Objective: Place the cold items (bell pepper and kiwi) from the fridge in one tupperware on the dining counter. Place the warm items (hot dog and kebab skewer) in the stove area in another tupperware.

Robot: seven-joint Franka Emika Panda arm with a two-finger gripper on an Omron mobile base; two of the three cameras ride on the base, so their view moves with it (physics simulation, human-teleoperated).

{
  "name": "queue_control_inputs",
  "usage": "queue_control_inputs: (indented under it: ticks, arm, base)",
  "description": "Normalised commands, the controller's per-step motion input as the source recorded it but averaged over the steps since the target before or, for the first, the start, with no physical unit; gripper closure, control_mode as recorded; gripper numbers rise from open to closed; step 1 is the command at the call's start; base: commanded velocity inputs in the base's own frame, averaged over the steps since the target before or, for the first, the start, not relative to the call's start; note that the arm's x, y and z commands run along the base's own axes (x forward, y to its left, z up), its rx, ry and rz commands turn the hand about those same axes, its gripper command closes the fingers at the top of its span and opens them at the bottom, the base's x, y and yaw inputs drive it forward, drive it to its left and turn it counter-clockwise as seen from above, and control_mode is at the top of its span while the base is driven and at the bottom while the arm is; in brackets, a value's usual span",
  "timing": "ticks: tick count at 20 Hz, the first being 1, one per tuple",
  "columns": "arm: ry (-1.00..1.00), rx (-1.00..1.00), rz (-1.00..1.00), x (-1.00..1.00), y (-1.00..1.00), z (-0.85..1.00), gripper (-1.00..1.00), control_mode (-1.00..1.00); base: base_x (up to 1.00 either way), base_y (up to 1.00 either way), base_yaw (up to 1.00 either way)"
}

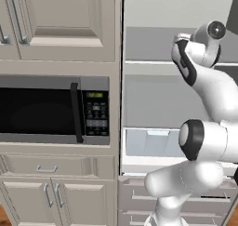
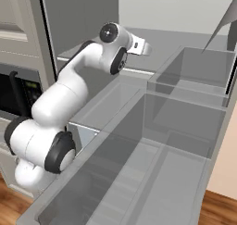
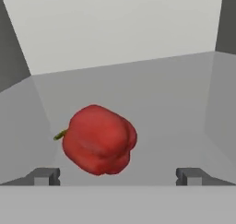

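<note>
The arm [image 1: 204, 146] is glossy white, built of rounded, bulging segments with dark bands at its joints and a dark round cap with a pale centre, possibly a screw.

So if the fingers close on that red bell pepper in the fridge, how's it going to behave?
The bell pepper looks rounded and lobed, so it may roll if nudged. Its glossy skin could slip. It lies left of centre between the open fingers, so one may push it first.
</note>
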Motion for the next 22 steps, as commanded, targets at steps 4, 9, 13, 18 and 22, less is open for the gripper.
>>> queue_control_inputs:
  ticks: [4,9,13,18,22]
  arm:
    - [0.0,-0.02,0.03,0.84,-0.02,-0.03,-1.0,-1.0]
    - [0.0,-0.12,0.0,0.66,0.2,-0.15,-1.0,-1.0]
    - [0.27,-0.14,-0.03,0.22,0.28,-0.59,1.0,-1.0]
    - [0.24,0.0,-0.16,0.06,0.0,-0.86,1.0,-1.0]
    - [-0.3,0.35,-0.24,-0.65,-0.19,-0.67,1.0,-1.0]
  base:
    - [0.0,0.0,0.0]
    - [0.0,0.0,0.0]
    - [0.0,0.0,0.0]
    - [0.0,0.0,0.0]
    - [0.0,0.0,0.0]
